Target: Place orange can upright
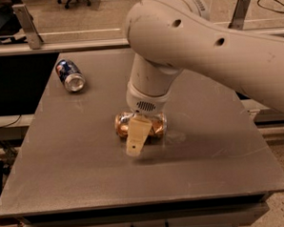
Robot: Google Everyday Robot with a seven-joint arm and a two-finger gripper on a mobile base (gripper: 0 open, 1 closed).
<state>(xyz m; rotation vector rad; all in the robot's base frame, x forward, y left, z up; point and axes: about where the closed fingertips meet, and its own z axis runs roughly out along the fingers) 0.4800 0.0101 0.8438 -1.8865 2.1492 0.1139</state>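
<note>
The orange can (154,125) lies on its side near the middle of the grey table (87,166), its long axis running left to right. It is shiny orange-copper with silver patches. My gripper (137,134) hangs from the big white arm (200,40) and is down right at the can. Its cream-coloured end crosses the can's front and covers the can's middle. The far side of the can is hidden behind the gripper and wrist.
A blue can with a silver end (70,75) lies on its side at the table's back left. A metal rail (57,46) with upright posts runs along the back edge. The table's front edge is close to the camera.
</note>
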